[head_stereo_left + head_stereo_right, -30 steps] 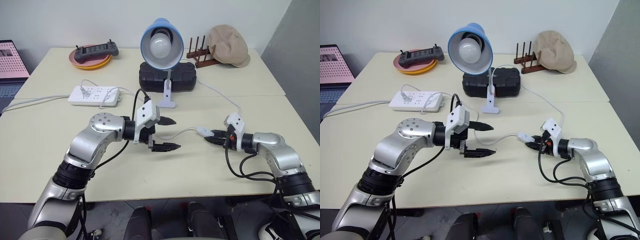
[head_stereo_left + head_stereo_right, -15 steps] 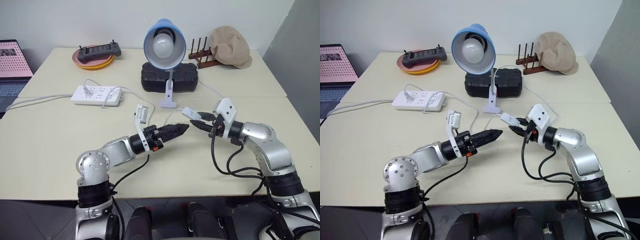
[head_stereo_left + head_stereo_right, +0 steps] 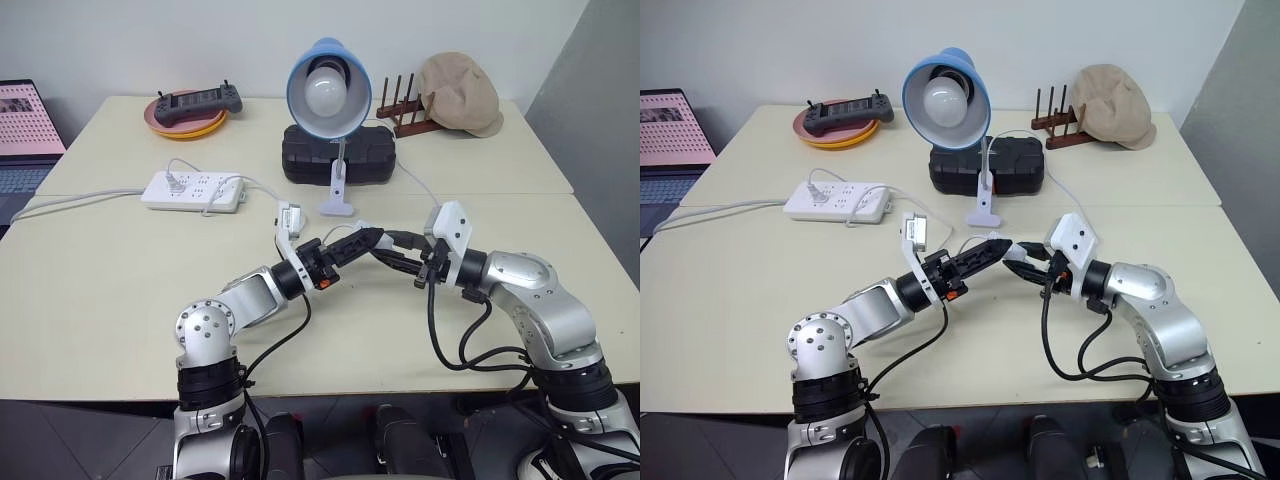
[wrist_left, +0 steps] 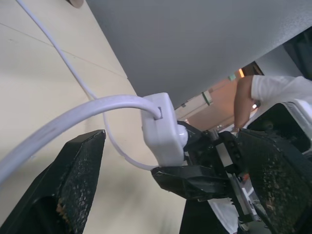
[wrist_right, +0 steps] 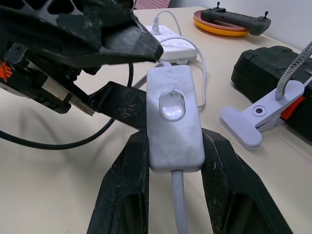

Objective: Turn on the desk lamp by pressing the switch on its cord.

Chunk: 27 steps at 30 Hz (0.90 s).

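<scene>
The desk lamp (image 3: 325, 85), blue shade and white bulb, stands clipped at the table's back centre, and the bulb looks unlit. My right gripper (image 5: 174, 139) is shut on the white oblong switch (image 5: 171, 109), holding it above the table's middle with its rocker button facing up. The thin white cord (image 4: 73, 117) leaves both ends of the switch. My left gripper (image 3: 368, 238) is open and points at the right one. One black finger (image 5: 97, 41) hangs over the switch's far end, and the other finger (image 5: 119, 105) lies beside and below it.
A white power strip (image 3: 192, 190) lies at the left. A black case (image 3: 335, 155) sits behind the lamp clip. At the back are an orange plate with a controller (image 3: 185, 108), a wooden rack (image 3: 398, 110) and a tan cap (image 3: 460, 90). A laptop (image 3: 25, 125) stands far left.
My right gripper lifted the switch off the table and carried it left toward the centre. My left wrist rolled over and its fingertips closed in on the switch.
</scene>
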{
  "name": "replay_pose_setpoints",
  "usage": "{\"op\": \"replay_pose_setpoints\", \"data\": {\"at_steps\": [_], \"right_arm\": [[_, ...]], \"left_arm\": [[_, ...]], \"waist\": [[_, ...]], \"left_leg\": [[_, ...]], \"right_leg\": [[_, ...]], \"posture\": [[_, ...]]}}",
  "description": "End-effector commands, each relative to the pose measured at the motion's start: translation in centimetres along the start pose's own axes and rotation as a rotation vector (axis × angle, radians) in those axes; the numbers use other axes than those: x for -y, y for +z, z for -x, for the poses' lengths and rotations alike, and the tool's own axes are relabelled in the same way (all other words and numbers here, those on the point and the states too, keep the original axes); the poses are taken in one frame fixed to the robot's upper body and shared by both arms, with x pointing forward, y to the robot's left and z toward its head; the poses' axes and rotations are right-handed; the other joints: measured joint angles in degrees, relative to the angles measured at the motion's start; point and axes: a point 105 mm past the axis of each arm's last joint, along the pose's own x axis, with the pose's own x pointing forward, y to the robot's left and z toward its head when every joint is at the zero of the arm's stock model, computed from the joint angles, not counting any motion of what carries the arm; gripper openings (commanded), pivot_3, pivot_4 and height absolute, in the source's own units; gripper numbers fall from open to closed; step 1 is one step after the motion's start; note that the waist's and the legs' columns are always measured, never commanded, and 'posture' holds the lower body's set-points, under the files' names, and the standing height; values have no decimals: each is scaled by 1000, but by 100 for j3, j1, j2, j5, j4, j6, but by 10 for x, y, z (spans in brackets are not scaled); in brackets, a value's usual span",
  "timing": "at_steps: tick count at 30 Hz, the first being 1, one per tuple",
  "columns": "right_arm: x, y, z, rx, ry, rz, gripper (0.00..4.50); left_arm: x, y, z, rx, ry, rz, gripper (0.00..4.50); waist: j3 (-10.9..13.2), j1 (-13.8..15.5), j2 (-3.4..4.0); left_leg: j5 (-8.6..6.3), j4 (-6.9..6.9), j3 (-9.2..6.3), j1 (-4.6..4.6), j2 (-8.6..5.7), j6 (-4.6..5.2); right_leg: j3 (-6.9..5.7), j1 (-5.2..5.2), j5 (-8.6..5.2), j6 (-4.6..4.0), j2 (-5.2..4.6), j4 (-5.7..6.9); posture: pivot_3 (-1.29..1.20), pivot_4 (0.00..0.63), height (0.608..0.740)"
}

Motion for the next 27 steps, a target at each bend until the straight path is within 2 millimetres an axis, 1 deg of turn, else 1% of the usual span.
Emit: {"op": "replay_pose_setpoints", "data": {"at_steps": [1,5,9,11,12,17,19,27], "right_arm": [[1,12,5,26,-8,39,1065],[2,12,6,27,-17,42,1065],[1,13,6,34,-17,43,1065],[0,14,6,39,-13,44,1065],[0,14,6,42,-12,46,1065],[-3,20,4,62,-5,56,1065],[-4,22,3,68,0,57,1065],[-3,27,1,75,0,61,1065]], "left_arm": [[20,7,-4,4,-108,-22,3682],[20,8,-4,-1,-113,-16,2950],[20,6,-6,-11,-120,-10,2027],[20,5,-6,-15,-122,-10,1704],[20,4,-6,-23,-120,-14,1416],[18,-2,-6,-51,-110,-31,605],[18,-1,-5,-46,-113,-32,479],[17,-1,-5,-53,-92,-52,456]], "waist": [[0,1,0],[0,-3,0],[0,-1,0],[0,-1,0],[0,-1,0],[0,0,0],[0,1,0],[0,1,0]], "left_leg": [[0,0,0,0,0,0],[0,-1,0,0,0,0],[0,-1,0,0,-1,0],[0,-1,0,0,-1,0],[0,-2,0,0,-1,0],[0,-4,0,0,-1,0],[0,-4,1,-2,-1,0],[0,-8,1,-2,-1,0]], "right_leg": [[0,0,0,0,0,-1],[0,0,0,0,0,-1],[0,0,0,0,0,-3],[0,0,0,0,0,-4],[0,0,0,0,0,-5],[0,0,0,0,0,-9],[0,0,0,0,0,-13],[0,0,0,0,0,-16]], "posture": [[0,150,740],[0,150,740],[0,150,740],[0,150,740],[0,150,740],[0,150,740],[0,150,740],[0,150,740]]}}
